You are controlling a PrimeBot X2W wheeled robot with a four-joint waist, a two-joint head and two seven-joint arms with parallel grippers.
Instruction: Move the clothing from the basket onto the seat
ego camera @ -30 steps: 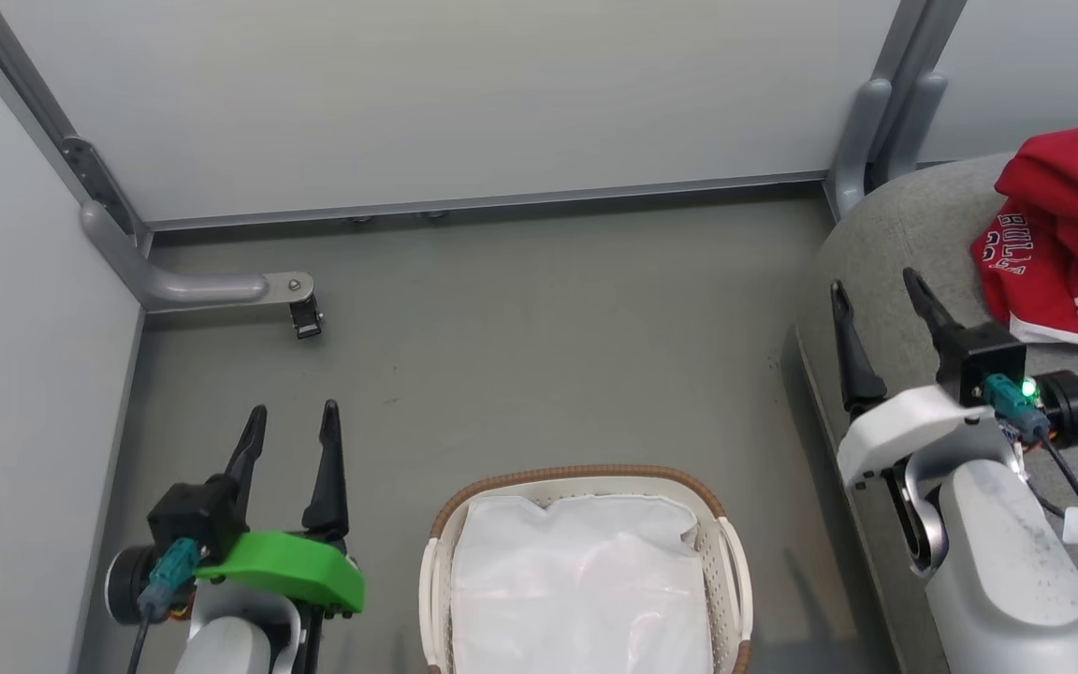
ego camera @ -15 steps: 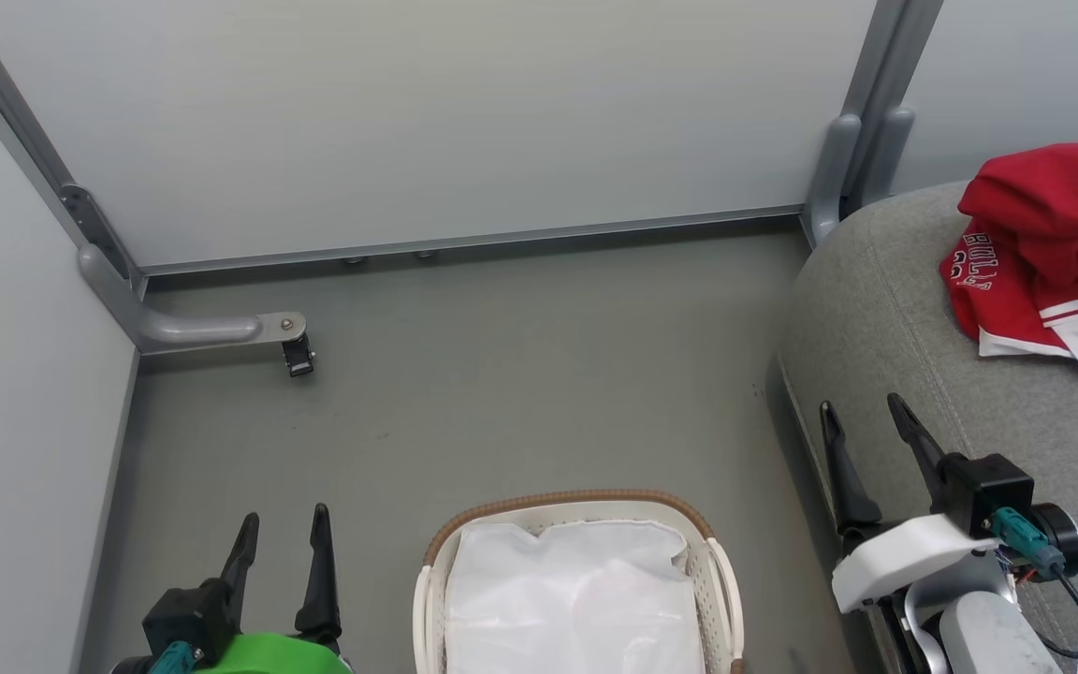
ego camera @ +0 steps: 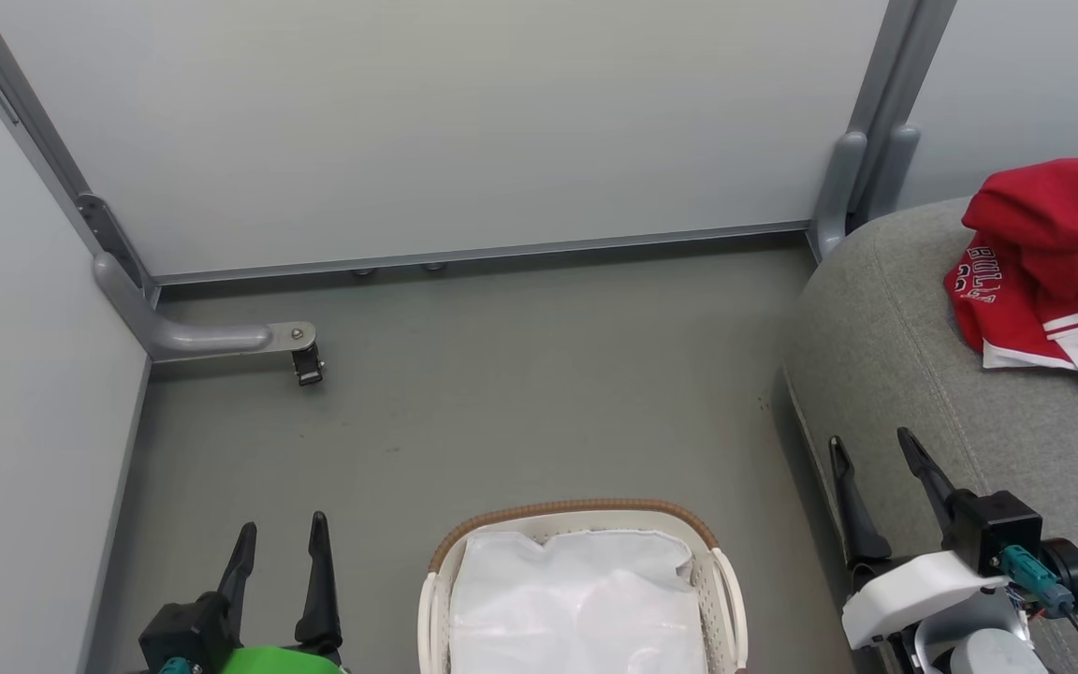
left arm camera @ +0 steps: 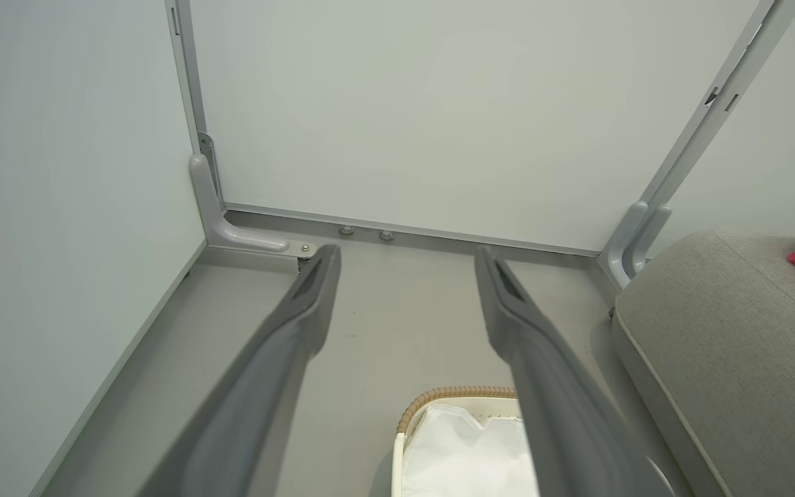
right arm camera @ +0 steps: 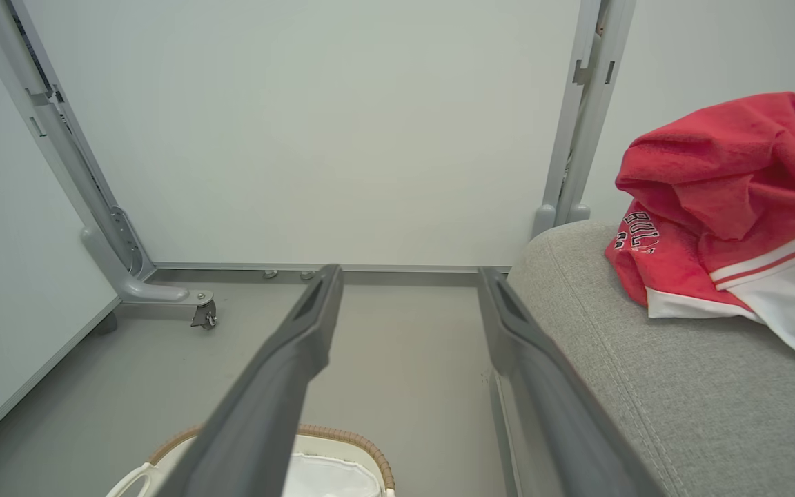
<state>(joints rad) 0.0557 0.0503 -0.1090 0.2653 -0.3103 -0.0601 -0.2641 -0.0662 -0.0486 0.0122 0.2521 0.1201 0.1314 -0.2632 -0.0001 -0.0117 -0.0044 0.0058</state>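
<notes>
The red clothing (ego camera: 1054, 262) with white trim lies crumpled on the grey seat (ego camera: 885, 328) at the right, the word BULLS showing on one fold; it also shows as a red heap (right arm camera: 722, 214) in the right wrist view. The white basket (ego camera: 441, 571) with its brown woven rim stands on the floor at bottom centre, holding only its white sheet lining (ego camera: 576, 608). My left gripper (ego camera: 282, 534) is open at the lower left, beside the basket. My right gripper (ego camera: 871, 445) is open at the lower right, over the seat's front edge, with nothing between its fingers.
Pale partition walls close the space at the back and left. A grey metal foot with a small caster (ego camera: 307, 367) juts onto the floor at the left. Another grey upright post (ego camera: 852, 178) stands at the back by the seat's corner.
The head camera has tilted up, so everything sits lower in the picture. Both grippers have dropped toward the bottom edge and stay open. The clothing lies still on the seat.
</notes>
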